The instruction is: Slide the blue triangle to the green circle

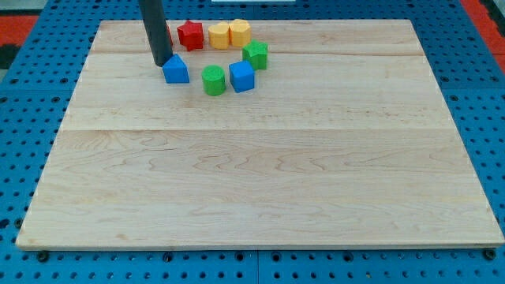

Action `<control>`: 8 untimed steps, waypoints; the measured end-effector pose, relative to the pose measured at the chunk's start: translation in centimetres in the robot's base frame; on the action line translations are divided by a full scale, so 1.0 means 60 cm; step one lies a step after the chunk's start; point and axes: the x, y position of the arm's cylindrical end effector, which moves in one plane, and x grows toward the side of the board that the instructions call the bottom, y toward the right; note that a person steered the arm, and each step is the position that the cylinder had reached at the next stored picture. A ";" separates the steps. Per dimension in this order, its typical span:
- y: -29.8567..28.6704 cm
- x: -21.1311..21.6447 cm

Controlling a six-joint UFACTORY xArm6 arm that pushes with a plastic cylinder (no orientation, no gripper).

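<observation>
The blue triangle point(176, 70) lies near the view's top left on the wooden board point(260, 173). The green circle point(213, 80) stands just to its right, a small gap between them. My tip point(162, 62) is right at the triangle's upper left corner, touching it or nearly so. The dark rod rises from there out of the view's top.
A blue cube point(241, 76) sits right of the green circle. A green block point(255, 55) lies above it. A red block point(190, 35) and two yellow blocks point(219, 35) point(240, 33) line the board's top edge. Another red piece shows behind the rod.
</observation>
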 end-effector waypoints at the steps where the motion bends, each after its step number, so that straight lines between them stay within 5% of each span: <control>1: -0.009 0.015; 3: -0.032 0.113; 5: -0.038 -0.009; 8: 0.054 -0.006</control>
